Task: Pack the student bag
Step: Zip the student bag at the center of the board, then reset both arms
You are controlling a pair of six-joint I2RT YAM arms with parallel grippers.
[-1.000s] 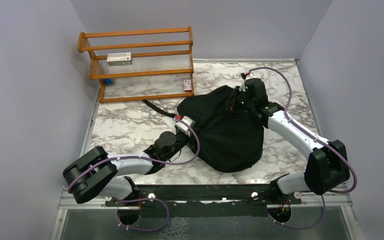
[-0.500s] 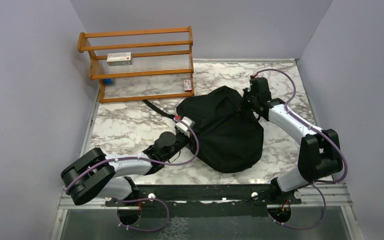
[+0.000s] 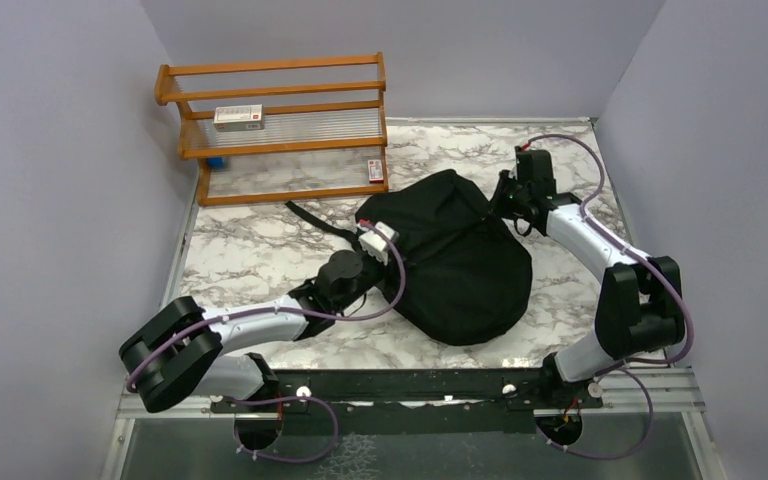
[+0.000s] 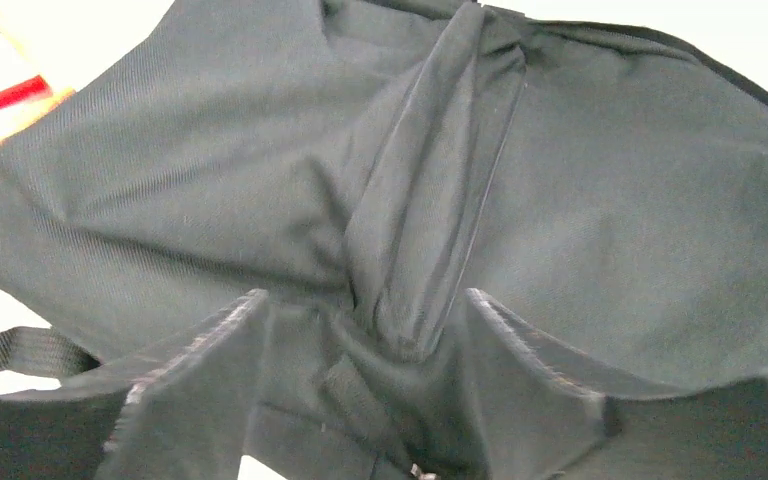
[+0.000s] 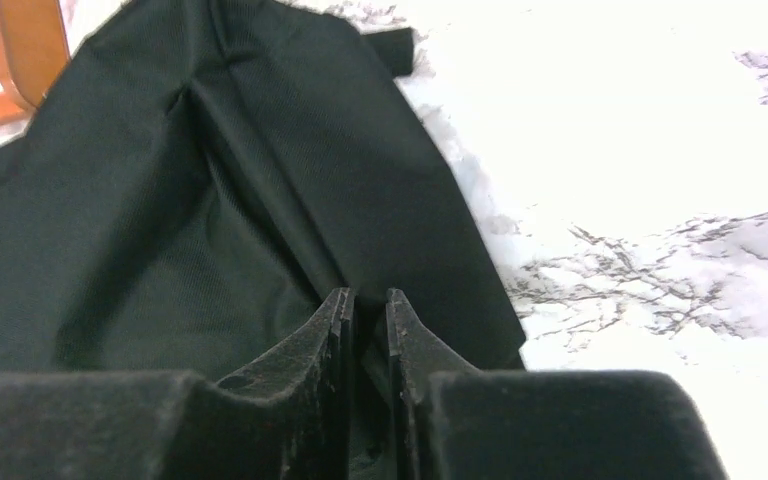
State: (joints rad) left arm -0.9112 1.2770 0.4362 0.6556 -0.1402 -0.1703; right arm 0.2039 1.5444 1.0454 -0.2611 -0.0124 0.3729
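Straddling a raised fold of the student bag, my left gripper stands wide open, one finger on each side of the ridge and neither one pinching it. The bag's black cloth fills everything ahead of these fingers, and a loose strap trails off low to their left. If I close here I expect to catch only outer fabric and no edge of an opening, since I can see no opening from this side. A pull would then drag the whole limp bag across the table rather than spread it. On my right gripper the fingers sit almost together with a thin slit between them, and a crease of the bag runs straight into that slit. I cannot tell whether any cloth is actually caught there. If it is, the bite looks shallow, and a tug could let it slide out. The bag's edge lies just right of these fingers with bare marble table beyond, so pushing down risks jamming the tips on the tabletop. The wooden rack sits ahead to the left, where a swing could clip it.
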